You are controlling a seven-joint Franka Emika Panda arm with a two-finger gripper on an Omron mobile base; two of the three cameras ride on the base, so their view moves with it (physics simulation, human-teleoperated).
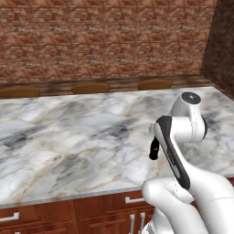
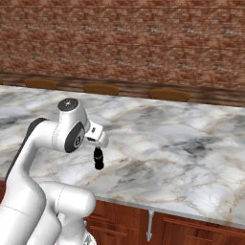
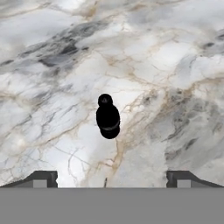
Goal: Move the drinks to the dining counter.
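Tool (image 3: 111,179) spread wide, holding nothing, above the black bottle (image 3: 107,117) upright on the dining counter (image 3: 175,65).

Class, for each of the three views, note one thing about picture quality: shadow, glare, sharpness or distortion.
Left base view: even light, no glare on the marble counter; the arm partly hides the bottle. Right base view: the bottle is small and dark, with no clear shadow. Hand view: the bottle is foreshortened from above, edges sharp, marble veins slightly soft.
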